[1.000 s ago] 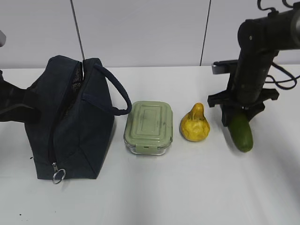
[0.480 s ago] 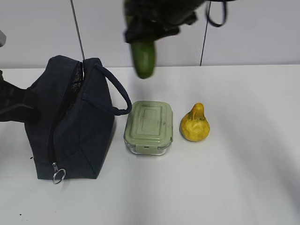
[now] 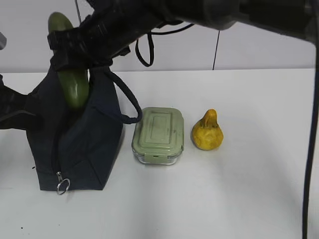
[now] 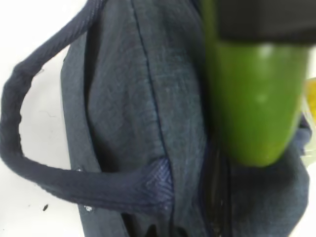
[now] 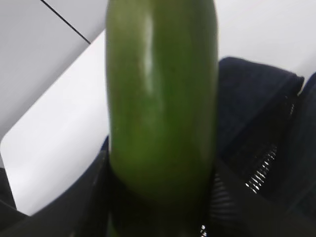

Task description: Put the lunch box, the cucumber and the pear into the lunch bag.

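My right gripper (image 3: 70, 52) reaches across to the left and is shut on the dark green cucumber (image 3: 75, 84). It holds the cucumber upright, lower end at the open top of the navy lunch bag (image 3: 84, 139). The cucumber fills the right wrist view (image 5: 163, 98), above the bag's opening (image 5: 256, 98), and shows in the left wrist view (image 4: 256, 98). My left gripper (image 3: 27, 105) pinches the bag's left side; the left wrist view shows the bag's fabric (image 4: 128, 89) close up. The lunch box (image 3: 158, 134) with its sage lid and the yellow pear (image 3: 207, 132) sit on the table to the bag's right.
The bag's loop handle (image 3: 127, 99) arches toward the lunch box, and the other handle shows in the left wrist view (image 4: 29, 148). A metal ring pull (image 3: 62, 186) hangs at the bag's lower front. The white table (image 3: 239, 199) extends to the right and front.
My right gripper lifted the cucumber from the table's right side, carried it leftward over the pear and lunch box, and now holds it at the bag's top. The left arm stayed still.
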Robot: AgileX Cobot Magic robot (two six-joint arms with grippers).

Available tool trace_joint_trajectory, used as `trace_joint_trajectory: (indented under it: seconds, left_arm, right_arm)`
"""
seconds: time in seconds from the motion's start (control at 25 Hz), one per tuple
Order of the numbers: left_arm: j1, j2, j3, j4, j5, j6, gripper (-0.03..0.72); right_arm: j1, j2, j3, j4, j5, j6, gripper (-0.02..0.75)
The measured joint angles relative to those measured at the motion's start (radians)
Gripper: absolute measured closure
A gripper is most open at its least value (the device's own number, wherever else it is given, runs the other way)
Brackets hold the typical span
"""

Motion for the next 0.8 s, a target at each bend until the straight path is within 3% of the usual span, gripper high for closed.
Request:
trace_joint_trajectory:
  seconds: [0.32, 0.48, 0.6, 0.72, 0.8]
  left_arm:
    - [0.000, 0.000, 0.000, 0.000, -0.001, 0.000, 0.703]
    - [0.000, 0.000, 0.000, 0.000, -0.001, 0.000, 0.703]
    - [0.000, 0.000, 0.000, 0.000, -0.001, 0.000, 0.703]
    - [0.000, 0.000, 0.000, 0.001, -0.001, 0.000, 0.703]
    - [0.000, 0.000, 0.000, 0.006, 0.000, 0.000, 0.703]
  right_arm:
    - [-0.002, 0.044, -0.002, -0.300, 0.116, 0.163, 0.379]
    - [-0.003, 0.044, -0.003, -0.307, 0.154, 0.163, 0.370]
    - [-0.003, 0.044, -0.011, -0.252, 0.172, 0.115, 0.283]
    - [-0.003, 0.044, -0.060, -0.216, 0.215, 0.077, 0.141]
    - [-0.003, 0.044, -0.121, -0.222, 0.254, 0.077, 0.107]
